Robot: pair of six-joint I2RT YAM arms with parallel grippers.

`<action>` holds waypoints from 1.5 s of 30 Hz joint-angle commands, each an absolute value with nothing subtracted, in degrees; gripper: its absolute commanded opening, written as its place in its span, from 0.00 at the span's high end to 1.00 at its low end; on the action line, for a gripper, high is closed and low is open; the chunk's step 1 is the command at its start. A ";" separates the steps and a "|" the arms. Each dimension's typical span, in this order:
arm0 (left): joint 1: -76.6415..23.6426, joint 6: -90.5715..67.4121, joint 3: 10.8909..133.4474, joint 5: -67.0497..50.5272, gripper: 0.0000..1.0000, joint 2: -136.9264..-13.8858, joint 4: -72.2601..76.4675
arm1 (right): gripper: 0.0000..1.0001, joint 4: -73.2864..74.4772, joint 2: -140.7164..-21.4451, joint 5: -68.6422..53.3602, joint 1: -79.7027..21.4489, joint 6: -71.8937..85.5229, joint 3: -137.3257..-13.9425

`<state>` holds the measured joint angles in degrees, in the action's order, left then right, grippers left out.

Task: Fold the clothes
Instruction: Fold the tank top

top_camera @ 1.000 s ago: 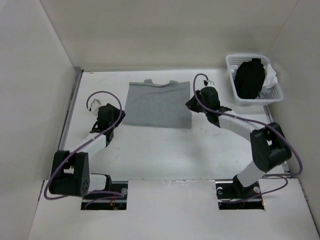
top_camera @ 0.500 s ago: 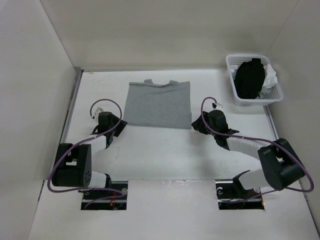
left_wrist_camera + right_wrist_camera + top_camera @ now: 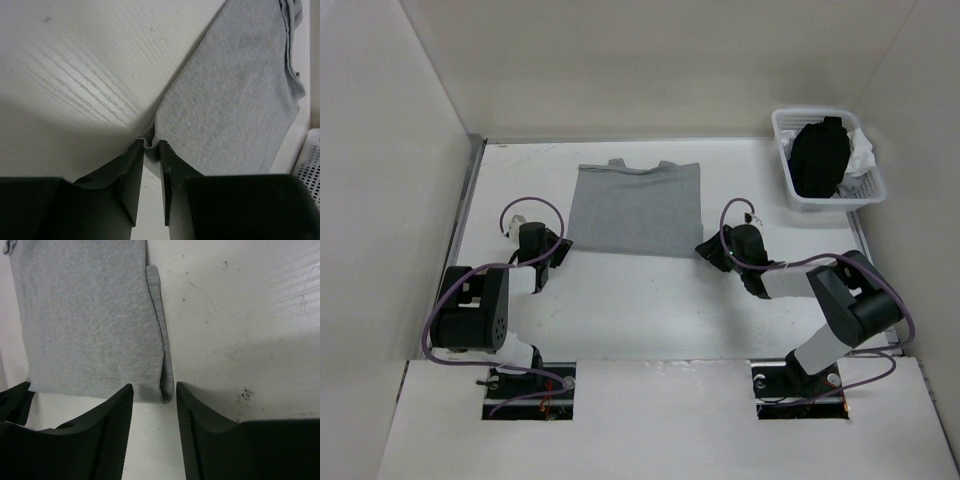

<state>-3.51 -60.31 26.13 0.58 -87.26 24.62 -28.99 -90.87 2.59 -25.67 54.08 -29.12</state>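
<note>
**T-shirt** [image 3: 635, 208]: folded into a grey rectangle, flat on the far middle of the table [image 3: 650, 310], neckline at the far edge. Bare white tabletop borders its left, right and near edges.

**Left gripper** [image 3: 151, 147]: low at the near-left corner, jaws nearly together and nipping a pucker of fabric.

**Right gripper** [image 3: 154, 386]: low just short of the near-right corner, jaws spread and holding nothing.

**Basket** [image 3: 782, 160]: stands well apart at far right and holds a black garment [image 3: 820, 155] and a white cloth [image 3: 863, 155].
</note>
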 commanded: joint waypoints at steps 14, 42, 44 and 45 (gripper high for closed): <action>-3.38 -61.09 24.35 2.55 0.83 -85.96 24.96 | 0.66 -32.78 -91.49 1.23 -25.88 59.76 -26.81; -14.10 -48.78 45.06 14.58 0.97 -27.52 -15.63 | 0.97 12.36 -31.66 26.87 -48.79 39.91 -41.02; -15.68 -48.43 48.50 15.29 0.97 -25.93 -18.09 | 0.97 16.68 -29.54 31.70 -54.24 38.15 -46.20; -16.30 -48.51 49.47 15.29 0.97 -25.67 -18.63 | 0.97 17.74 -29.10 33.21 -56.62 37.54 -48.32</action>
<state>-14.92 -51.46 45.76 11.75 -26.65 -11.03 6.31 -30.48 23.11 -51.88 42.52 -42.57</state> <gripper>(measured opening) 0.032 0.030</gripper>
